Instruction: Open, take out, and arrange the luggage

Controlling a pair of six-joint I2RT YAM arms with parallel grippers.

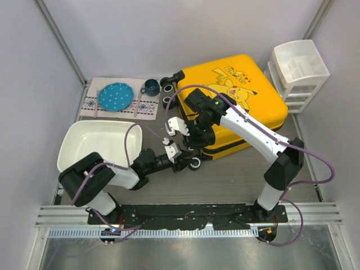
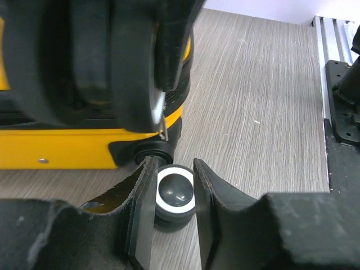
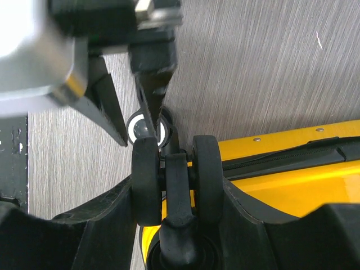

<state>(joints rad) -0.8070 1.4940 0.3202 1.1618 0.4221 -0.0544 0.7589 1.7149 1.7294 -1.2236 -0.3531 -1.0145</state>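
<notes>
The yellow Pikachu suitcase (image 1: 242, 95) lies flat and closed at centre right, wheels facing left. My left gripper (image 1: 183, 154) is at its near-left corner. In the left wrist view it (image 2: 174, 169) is closing on a small black wheel with a white ring (image 2: 175, 191) that rests on the table. My right gripper (image 1: 194, 136) is just above it. In the right wrist view it (image 3: 177, 185) is shut on the black double caster (image 3: 174, 169), a finger against each wheel. The yellow shell and black zipper band (image 3: 292, 163) run to the right. The lining is hidden.
A white tub (image 1: 73, 146) stands at the left. Behind it a patterned mat (image 1: 90, 107) holds a blue plate (image 1: 116, 95) and a blue cup (image 1: 150, 87). A white drawer unit (image 1: 295, 70) stands at the back right. Two more suitcase wheels (image 1: 170, 84) are at the far corner.
</notes>
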